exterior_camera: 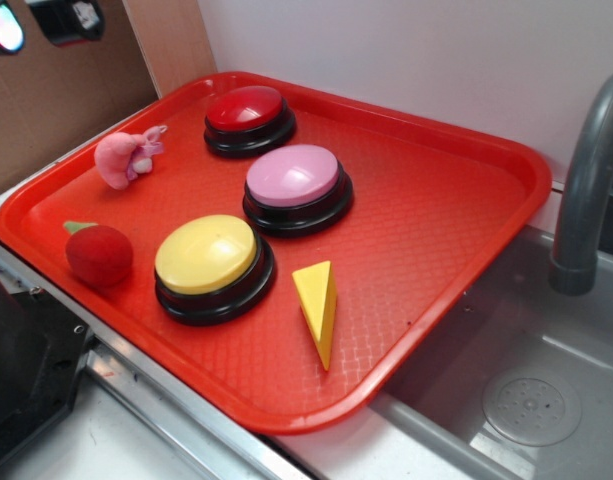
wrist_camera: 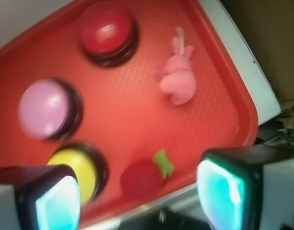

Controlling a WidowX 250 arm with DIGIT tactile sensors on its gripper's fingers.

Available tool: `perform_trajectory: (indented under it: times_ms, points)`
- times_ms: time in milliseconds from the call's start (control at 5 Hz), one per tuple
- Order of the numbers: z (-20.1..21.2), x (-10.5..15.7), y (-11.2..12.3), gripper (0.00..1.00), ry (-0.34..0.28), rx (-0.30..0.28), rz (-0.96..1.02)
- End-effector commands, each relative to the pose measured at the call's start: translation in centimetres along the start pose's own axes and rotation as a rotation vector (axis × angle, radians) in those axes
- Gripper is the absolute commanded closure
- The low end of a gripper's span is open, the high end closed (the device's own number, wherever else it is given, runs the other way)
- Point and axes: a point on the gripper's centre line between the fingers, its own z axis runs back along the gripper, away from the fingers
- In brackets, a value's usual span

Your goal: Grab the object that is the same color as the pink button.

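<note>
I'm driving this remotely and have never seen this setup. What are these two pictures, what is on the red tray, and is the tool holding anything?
One picture is taken from outside and looks down on the red tray beside a sink. The other comes from a camera on the arm's wrist, so the tool frames its lower edge: the two dark pads with glowing teal faces are its fingers. They stand wide apart with nothing between them, so nothing is held.

On the tray are three dome buttons: the red button, the pink button and the yellow button. Beside them lie a yellow cheese wedge, a red plush fruit with a green leaf, and the pink plush toy near the far left rim. That toy matches the pink button's color.
</note>
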Motion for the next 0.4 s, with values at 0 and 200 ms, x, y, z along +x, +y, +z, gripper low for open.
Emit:
perform_trajectory:
  times_ms: [0, 200]
  points:
    - [-4.8, 3.6, 3.7, 0.00, -0.166, 0.116, 0.247]
    - [-8.9, 4.6, 3.9, 0.00, -0.178, 0.104, 0.323]
